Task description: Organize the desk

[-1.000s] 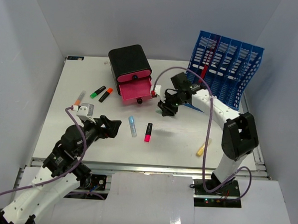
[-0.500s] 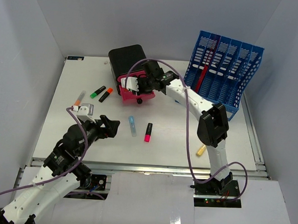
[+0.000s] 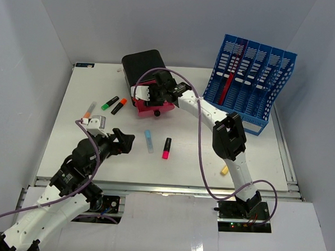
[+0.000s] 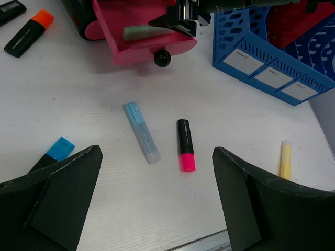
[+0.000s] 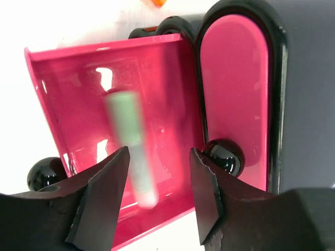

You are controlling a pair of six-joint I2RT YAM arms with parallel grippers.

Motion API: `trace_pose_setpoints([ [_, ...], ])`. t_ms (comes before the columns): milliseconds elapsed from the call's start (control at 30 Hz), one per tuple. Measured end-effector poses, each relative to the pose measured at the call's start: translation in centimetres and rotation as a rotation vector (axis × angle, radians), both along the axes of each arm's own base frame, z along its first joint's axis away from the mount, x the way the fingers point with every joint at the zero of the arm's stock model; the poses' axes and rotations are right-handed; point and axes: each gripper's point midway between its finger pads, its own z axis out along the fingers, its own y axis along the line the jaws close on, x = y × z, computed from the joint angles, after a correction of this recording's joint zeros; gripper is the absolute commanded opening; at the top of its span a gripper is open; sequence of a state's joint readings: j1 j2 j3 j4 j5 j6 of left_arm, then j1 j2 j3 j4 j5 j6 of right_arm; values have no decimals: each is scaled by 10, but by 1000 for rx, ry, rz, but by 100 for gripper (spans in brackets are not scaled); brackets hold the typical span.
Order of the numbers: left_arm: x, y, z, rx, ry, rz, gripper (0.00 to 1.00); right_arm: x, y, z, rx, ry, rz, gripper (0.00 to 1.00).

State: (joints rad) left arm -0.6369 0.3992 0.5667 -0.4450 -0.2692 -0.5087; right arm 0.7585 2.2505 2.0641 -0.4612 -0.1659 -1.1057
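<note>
The white desk (image 3: 66,137) holds several loose markers. My right gripper (image 3: 153,94) hovers over the open pink drawer (image 3: 157,109) of the black drawer unit (image 3: 141,65). In the right wrist view the gripper (image 5: 158,157) is open, and a blurred green marker (image 5: 131,146) is in the drawer (image 5: 68,104) below the fingers. My left gripper (image 3: 126,140) is open and empty above the desk's near left part. In the left wrist view the gripper (image 4: 157,152) is above a pale blue marker (image 4: 141,139) and a pink marker (image 4: 185,145).
A green marker (image 3: 109,103), an orange one (image 3: 119,105) and a clear one (image 3: 89,109) lie left of the drawer unit. A yellow marker (image 3: 225,169) lies at the near right. A blue file rack (image 3: 251,79) stands at the back right. A metal rail (image 3: 153,186) edges the front.
My right arm swung left from the desk's middle to the open pink drawer. The green marker now shows in the drawer under open fingers. The left arm has not moved.
</note>
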Motion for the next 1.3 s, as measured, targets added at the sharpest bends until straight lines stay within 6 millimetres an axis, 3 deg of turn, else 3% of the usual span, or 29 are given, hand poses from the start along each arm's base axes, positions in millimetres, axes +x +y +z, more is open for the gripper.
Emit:
trace_pose_setpoints([
  [100,3,0,-4,8,17,12,98,-8,0,5,26,33,-15,65],
  [200,9,2,-13,32,52,44,98,-20,-7,23,72,73,-40,66],
  [333,23,3,-22,96,120,94,98,-50,-35,77,228,175,-80,68],
  [433,54,4,-10,139,152,146,98,-81,-88,115,380,296,-97,71],
  [567,100,33,-12,149,202,235,98,-101,-153,135,497,344,-144,76],
  [600,111,43,-19,154,239,246,98,-108,-164,132,513,332,-134,76],
  [667,148,66,-28,162,295,283,98,-145,-191,96,491,420,-140,76],
  [733,180,90,-50,188,360,319,98,-169,-209,67,484,506,-140,76],
  [833,202,123,-90,216,461,347,98,-189,-226,39,496,610,-141,76],
  [933,203,146,-112,239,511,350,98,-192,-237,39,539,647,-129,75],
  [1133,228,185,-111,345,444,355,97,-201,-239,45,577,662,-59,75],
  [1300,241,207,-130,453,427,336,89,-206,-239,44,572,681,-42,75],
])
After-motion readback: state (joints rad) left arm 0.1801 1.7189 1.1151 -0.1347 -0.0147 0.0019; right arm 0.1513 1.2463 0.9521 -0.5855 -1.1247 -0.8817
